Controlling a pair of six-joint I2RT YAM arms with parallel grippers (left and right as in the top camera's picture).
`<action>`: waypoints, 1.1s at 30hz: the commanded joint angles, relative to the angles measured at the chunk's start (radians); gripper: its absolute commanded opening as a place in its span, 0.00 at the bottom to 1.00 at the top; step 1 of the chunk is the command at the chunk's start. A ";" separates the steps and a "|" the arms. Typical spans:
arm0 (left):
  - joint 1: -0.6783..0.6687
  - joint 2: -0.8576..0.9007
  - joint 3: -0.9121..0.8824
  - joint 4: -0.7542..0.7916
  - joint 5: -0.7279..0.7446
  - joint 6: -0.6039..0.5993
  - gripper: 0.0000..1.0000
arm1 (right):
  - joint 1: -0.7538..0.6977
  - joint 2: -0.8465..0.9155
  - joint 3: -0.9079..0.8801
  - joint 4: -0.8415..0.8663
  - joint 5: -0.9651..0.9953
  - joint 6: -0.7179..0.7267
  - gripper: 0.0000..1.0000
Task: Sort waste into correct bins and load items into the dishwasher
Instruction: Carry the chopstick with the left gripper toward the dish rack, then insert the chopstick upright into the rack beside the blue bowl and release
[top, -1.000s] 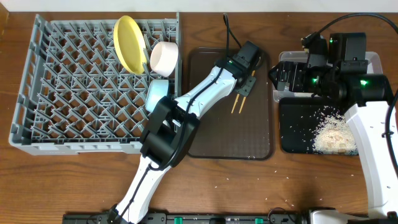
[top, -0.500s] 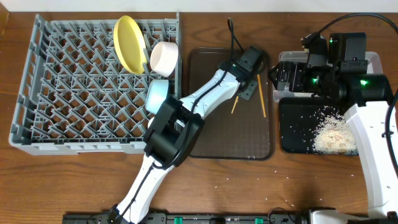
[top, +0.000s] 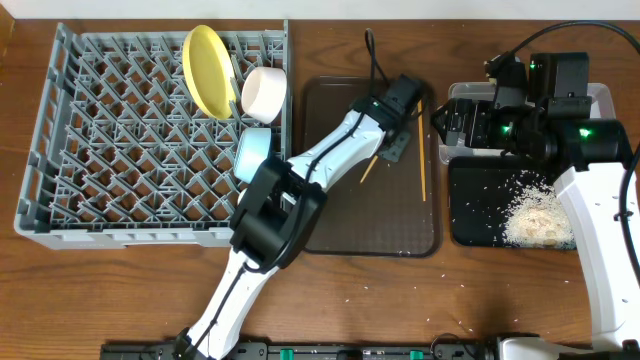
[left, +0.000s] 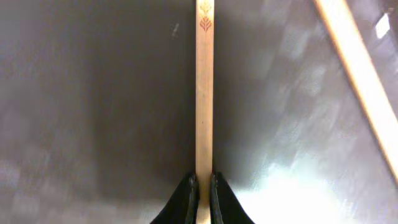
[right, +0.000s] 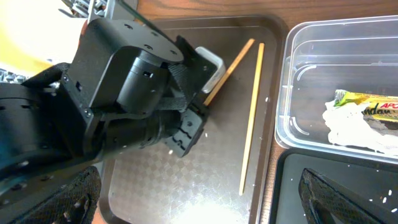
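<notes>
Wood table (top: 500, 290) seen from overhead: the rack (top: 100, 150) fills the 9 o'clock side, the brown tray (top: 390, 220) is dead center, and the black tray (top: 470, 215) and clear bin (right: 348, 28) sit out at 3 o'clock.

Plate (top: 205, 70), white bowl (top: 264, 92) and blue bowl (top: 253, 150) are already parked in the rack, toward its 2 to 3 o'clock edge. Crumbs (top: 535, 215) are piled in the black tray and the wrapper (right: 367, 107) is in the bin, so the waste looks done to me.

What's left is the chopsticks. The left gripper (left: 202, 186) is over the brown tray's 12 o'clock end with its jaws pinched tight on one chopstick (left: 204, 93). Can't tell if it's off the surface yet. The other chopstick (top: 422, 150) lies loose just at 3 o'clock of it, near the tray rim. The right gripper (top: 450, 122) hangs over the bin, spread wide, holding nothing.

My guess for next: lift straight up without letting the stick twist, then swing to 9 o'clock and drop it between the pegs. It's thin, so it could slip through the lattice.
</notes>
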 joint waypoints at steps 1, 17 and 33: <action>0.033 -0.074 -0.003 -0.044 -0.027 -0.060 0.07 | 0.007 0.004 0.006 -0.001 -0.007 -0.003 0.99; 0.286 -0.596 -0.003 -0.477 -0.159 -0.028 0.08 | 0.006 0.004 0.006 -0.001 -0.007 -0.003 0.99; 0.550 -0.600 -0.317 -0.567 -0.146 0.053 0.08 | 0.006 0.004 0.006 -0.001 -0.007 -0.003 0.99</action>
